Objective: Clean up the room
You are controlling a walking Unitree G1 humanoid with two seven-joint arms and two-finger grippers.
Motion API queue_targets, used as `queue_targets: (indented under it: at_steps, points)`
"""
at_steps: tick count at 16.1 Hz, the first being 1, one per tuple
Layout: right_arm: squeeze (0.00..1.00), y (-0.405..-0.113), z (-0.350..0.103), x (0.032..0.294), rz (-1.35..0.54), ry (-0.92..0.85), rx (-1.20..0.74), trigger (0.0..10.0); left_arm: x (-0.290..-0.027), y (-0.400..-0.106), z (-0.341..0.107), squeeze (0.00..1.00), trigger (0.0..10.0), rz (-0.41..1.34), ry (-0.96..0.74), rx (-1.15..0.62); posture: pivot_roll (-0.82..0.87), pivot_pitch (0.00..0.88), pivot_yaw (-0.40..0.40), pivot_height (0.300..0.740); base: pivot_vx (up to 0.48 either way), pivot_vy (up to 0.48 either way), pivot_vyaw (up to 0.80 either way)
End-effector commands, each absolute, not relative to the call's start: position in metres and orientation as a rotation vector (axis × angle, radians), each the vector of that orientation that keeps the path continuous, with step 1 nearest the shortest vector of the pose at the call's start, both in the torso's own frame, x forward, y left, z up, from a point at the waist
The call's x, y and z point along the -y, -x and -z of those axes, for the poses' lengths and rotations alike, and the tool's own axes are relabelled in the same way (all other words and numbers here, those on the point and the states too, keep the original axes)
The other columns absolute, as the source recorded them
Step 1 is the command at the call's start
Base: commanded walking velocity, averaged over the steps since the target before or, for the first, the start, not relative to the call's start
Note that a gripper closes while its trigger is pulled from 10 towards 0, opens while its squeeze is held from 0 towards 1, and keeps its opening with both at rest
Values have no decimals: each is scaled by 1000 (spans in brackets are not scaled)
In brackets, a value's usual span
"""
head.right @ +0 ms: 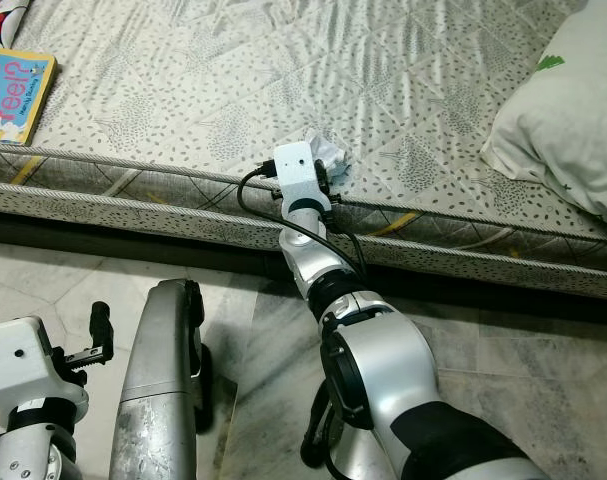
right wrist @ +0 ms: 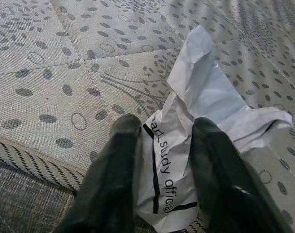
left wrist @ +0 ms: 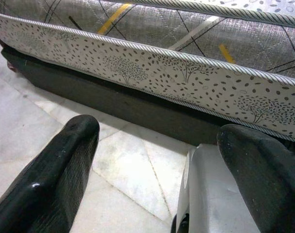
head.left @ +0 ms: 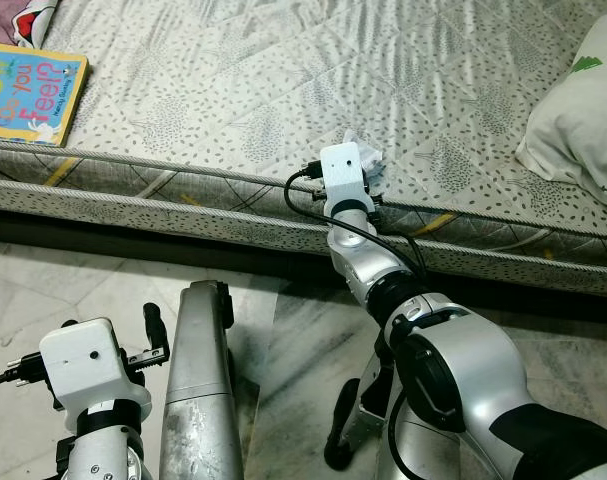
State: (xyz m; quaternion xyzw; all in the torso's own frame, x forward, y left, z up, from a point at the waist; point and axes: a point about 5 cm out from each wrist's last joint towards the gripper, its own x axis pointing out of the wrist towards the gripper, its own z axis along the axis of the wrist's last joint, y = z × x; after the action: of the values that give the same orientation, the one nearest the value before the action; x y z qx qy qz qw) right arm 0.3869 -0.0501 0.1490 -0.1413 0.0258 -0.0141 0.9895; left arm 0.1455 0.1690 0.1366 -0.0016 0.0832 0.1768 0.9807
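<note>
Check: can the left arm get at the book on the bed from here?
Probably yes. The left gripper hangs low over the floor, open; the book lies on the mattress, close to its front edge.

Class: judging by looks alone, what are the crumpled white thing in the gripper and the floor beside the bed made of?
Crumpled sheet: seemingly paper, matte white, with sharp creases and black printed letters, pinched by the right gripper.
Floor: likely polished marble or stone tile; pale, glossy, faintly veined, with thin joint lines.

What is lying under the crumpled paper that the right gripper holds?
The crumpled paper lies on the mattress near its edge. The right gripper and paper hide anything beneath.
</note>
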Motion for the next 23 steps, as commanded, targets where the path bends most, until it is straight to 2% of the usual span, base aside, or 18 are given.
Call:
queue_targets:
  at_steps: [1, 8, 13, 16, 18, 20, 21, 23]
  points:
    - [0, -384, -140, 51, 25, 287, -93, 0, -170, -143, -132, 0, 10000, -367, 10, -201, 373, 334, -54, 527, 0, 0, 0]
    - [0, -388, -145, 55, 22, 265, -85, 0, -172, -154, -131, 0, 10000, -354, 4, -180, 357, 286, -54, 527, 0, 0, 0]
    - [0, -403, -173, 79, 10, 213, -28, 0, -176, -186, -135, 0, 10000, -337, 4, -96, 297, 188, -73, 527, 0, 0, 0]
    - [0, -410, -190, 84, -87, 185, 11, 0, -179, -210, -139, 0, 10000, -327, 10, -32, 234, 116, -79, 527, 0, 0, 0]
    - [0, -406, -184, 79, -236, 202, 18, 0, -187, -228, -138, 0, 10000, -326, 13, 1, 132, 40, -61, 527, 0, 0, 0]
    - [0, -401, -172, 81, -343, 211, 17, 0, -189, -243, -141, 0, 10000, -309, 7, 34, 93, 3, -46, 527, 0, 0, 0]
    - [0, -397, -162, 90, -374, 157, 2, 0, -190, -256, -145, 0, 10000, -289, 1, 64, 58, 0, -30, 527, 0, 0, 0]
    - [0, -393, -151, 101, -364, 107, -15, 0, -191, -269, -148, 0, 10000, -276, 5, 93, 35, 0, -16, 527, 0, 0, 0]
